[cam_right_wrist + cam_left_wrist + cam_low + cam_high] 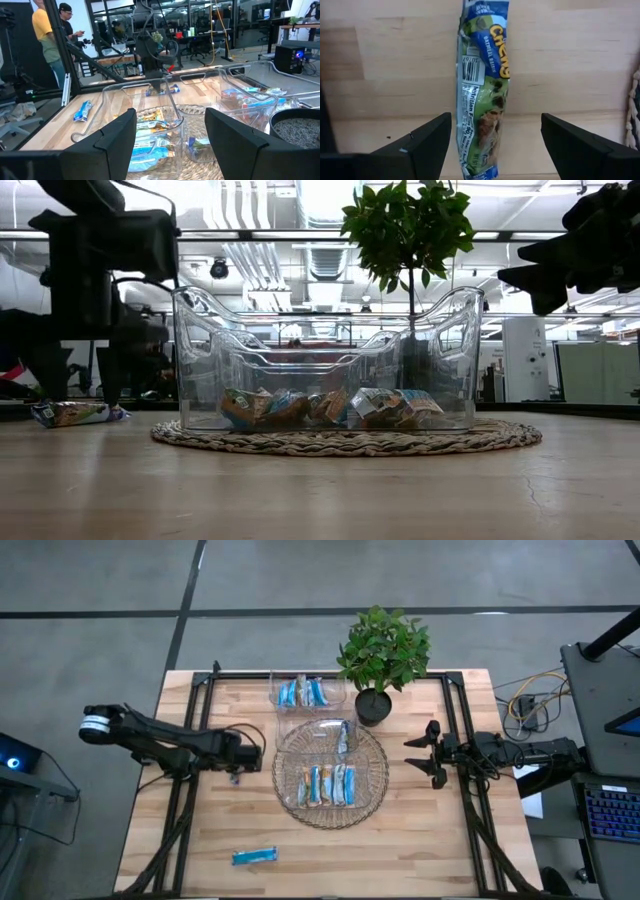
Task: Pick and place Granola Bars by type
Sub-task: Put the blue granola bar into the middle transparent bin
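A granola bar (482, 90) in a blue and green wrapper with yellow lettering lies flat on the wooden table, left of the woven mat. My left gripper (495, 145) points down over it, open, one finger on each long side of the bar and apart from it. The low view shows the same bar (75, 413) under that gripper (78, 380). Another blue bar (253, 856) lies near the table's front edge. More bars (328, 785) lie in the clear containers on the mat, and others (303, 692) in the far clear container. My right gripper (425, 755) waits open at the right, level.
Two clear containers stand on a round woven mat (375, 795) at the table's middle. A third clear container (335, 695) stands behind them. A potted plant (383, 655) stands at the far right of them. People stand in the room beyond the table.
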Robot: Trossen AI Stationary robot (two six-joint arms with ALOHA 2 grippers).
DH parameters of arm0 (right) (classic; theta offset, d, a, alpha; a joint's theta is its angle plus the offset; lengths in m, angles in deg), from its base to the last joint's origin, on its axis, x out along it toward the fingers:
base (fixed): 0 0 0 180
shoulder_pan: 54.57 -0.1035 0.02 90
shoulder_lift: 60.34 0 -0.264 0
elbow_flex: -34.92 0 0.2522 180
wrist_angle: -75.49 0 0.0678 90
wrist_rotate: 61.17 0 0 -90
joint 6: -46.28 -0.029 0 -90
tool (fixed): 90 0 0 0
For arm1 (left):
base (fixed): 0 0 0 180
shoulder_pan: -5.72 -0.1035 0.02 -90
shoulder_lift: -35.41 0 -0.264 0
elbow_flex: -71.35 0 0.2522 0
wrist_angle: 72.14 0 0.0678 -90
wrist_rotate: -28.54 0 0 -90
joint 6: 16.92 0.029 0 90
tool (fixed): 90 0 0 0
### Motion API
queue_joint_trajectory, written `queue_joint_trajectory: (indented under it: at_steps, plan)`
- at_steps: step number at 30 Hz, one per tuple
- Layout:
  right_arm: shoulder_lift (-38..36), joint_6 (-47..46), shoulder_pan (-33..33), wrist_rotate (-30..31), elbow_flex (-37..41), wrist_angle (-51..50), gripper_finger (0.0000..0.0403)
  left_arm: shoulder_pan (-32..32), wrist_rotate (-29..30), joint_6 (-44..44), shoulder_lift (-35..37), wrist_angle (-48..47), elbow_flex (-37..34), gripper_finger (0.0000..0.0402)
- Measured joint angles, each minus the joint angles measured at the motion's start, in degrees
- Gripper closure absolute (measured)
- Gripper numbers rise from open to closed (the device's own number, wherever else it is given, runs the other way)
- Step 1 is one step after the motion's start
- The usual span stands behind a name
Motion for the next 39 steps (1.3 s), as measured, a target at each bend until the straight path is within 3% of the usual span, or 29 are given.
queue_joint_trajectory:
  at_steps: [10, 21, 25, 39]
  plan:
    - [0.0, 0.0, 0.0, 0.0, 0.01, -0.01, 0.0179, 0.97, -2.67, -1.23, -1.57, 7.38, -4.07, 0.0135]
    - [0.0, 0.0, 0.0, 0.02, 0.01, 0.0, 0.0179, 0.94, -2.93, -3.63, -1.59, 7.02, -4.23, 0.0283]
    - [0.0, 0.0, 0.0, 0.02, 0.01, 0.0, 0.0179, 0.95, -3.1, -4.61, -1.35, 6.8, -4.0, 0.032]
    - [0.0, 0.0, 0.0, 0.02, 0.0, 0.0, 0.0179, 0.41, -0.95, -2.25, -0.86, -9.56, 10.59, 0.0367]
